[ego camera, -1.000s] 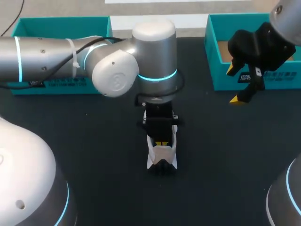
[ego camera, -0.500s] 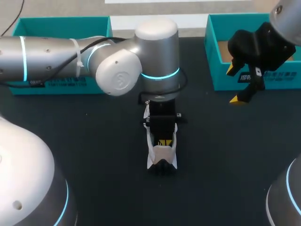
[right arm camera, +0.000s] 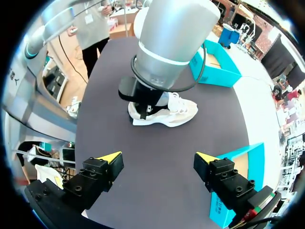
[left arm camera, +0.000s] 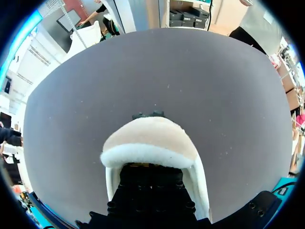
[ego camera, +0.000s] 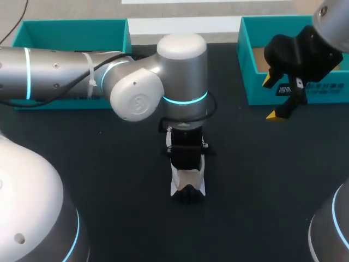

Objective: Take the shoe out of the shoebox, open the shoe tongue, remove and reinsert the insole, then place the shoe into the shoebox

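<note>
Left pincer [ego camera: 186, 161] deeper inside shoe [ego camera: 188, 181]

The black tabletop [ego camera: 109, 164] is matte, with a few pale specks scattered across it; at its far left corner stands an open teal box [ego camera: 71, 33], possibly a lid or spare; its front wall carries a label.

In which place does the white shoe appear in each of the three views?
Head view: shoe in the middle of the table, under the left arm.
Left wrist view: close up, its white rim nearest.
Right wrist view: ahead of the right gripper, beneath the left arm.
Shared landmark: the dark table.
</note>
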